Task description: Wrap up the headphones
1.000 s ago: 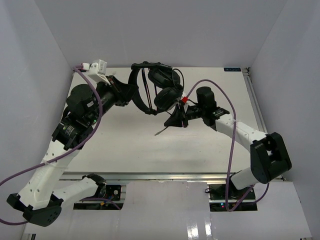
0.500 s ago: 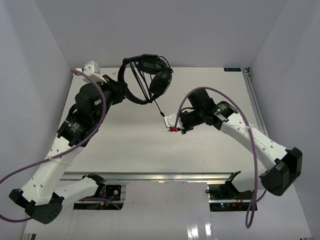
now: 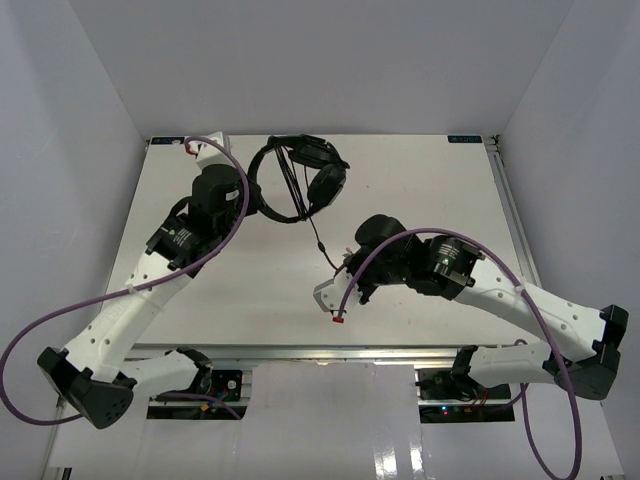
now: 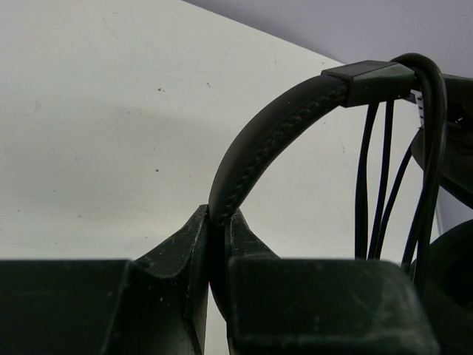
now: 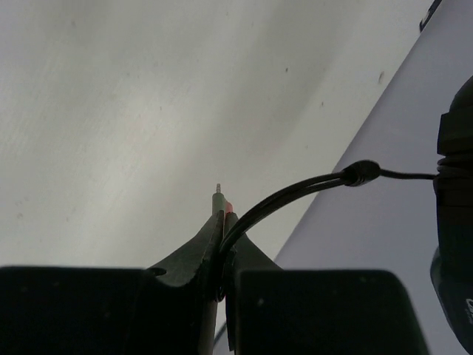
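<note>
On the left, we see the left claw [image 4: 219, 225] clamped tight on the headband [image 4: 273, 122] of the headphones [image 3: 305, 178]. Its two dark, scuffed fingers pinch the band's edge, and their bases are cut off by the bottom of the wrist view. The band is a matte black arch with a stitched seam along its edge, ending in a squarish plastic cap. Several glossy strands of cord [image 4: 384, 185] hang beside it, and where they attach is hidden. From above, the headphones are held at the far middle of the white, lightly speckled counter [image 3: 250, 290]. They do not touch it. The round padded earcups [image 3: 325, 185] overlap, so we cannot separate them cleanly.

Further right, the thin cord runs down from the cups and slips under the right arm's wrist. The right claw [image 5: 222, 222] is closed on the doubled cord, with a reddish plug [image 5: 228, 208] and its small metal tip poking out just above the fingertips. At the right edge, a black earcup is cropped.
</note>
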You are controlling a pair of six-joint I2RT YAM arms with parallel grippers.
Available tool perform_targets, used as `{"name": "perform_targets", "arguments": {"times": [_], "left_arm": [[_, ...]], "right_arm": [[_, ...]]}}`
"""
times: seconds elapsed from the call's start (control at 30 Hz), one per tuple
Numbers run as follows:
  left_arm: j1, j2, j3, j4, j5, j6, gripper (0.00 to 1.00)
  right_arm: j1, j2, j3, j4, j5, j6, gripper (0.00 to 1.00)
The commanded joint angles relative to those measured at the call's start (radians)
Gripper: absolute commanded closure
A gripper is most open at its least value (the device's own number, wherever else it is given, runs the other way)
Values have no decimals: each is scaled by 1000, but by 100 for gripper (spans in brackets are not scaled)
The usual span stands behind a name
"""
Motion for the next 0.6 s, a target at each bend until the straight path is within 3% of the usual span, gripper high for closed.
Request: {"name": "perform_targets", "arguments": {"times": [0.0,0.2,0.43,0.57], "left_arm": [[10,35,-8,54,-43,13,100],[10,113,-53,35,7,57,100],[10,187,-121,45,90,69,100],[10,211,-143,65,239,107,100]], "right_arm": [[48,57,75,-51,281,-82,92],[124,125,137,-64,526,-162,92],[163,162,165,51,639,-290,92],[160,147,110,176,626,-358,92]]}}
